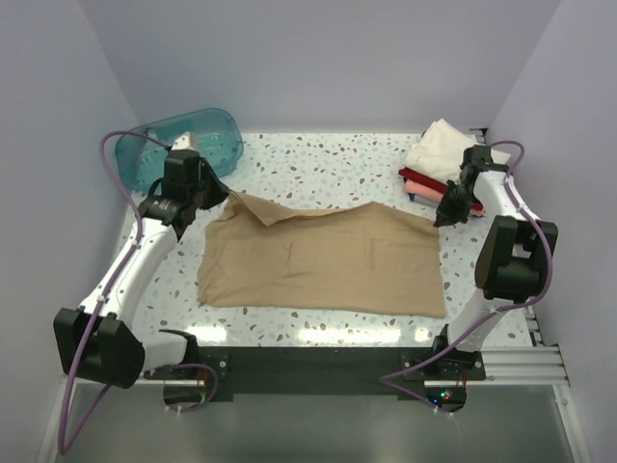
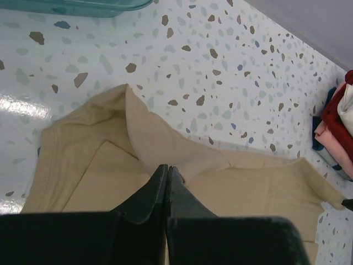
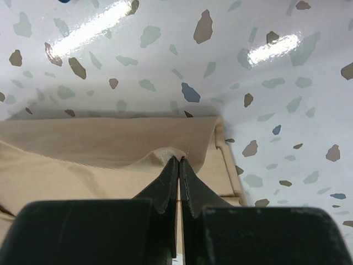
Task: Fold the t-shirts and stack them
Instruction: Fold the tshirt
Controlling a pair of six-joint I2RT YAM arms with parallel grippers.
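Observation:
The tan t-shirt [image 1: 328,260] lies spread across the middle of the table. My left gripper [image 1: 228,199] is shut and empty above its far left corner, and a peak of cloth [image 2: 149,138] lies below the pinched tips [image 2: 167,167]. At the far right corner my right gripper [image 1: 441,221] is shut on the shirt's hem [image 3: 171,152], which bunches up at the closed tips [image 3: 180,160]. Folded t-shirts are stacked at the back right: cream-white [image 1: 442,152] on top, red [image 1: 416,177] and pink [image 1: 420,190] beneath. The stack also shows at the right edge of the left wrist view [image 2: 335,118].
A translucent teal tub [image 1: 183,145] stands at the back left, just behind my left gripper. The speckled white table [image 1: 328,169] is walled in on three sides. Both arm bases sit on the black rail [image 1: 308,367] at the near edge.

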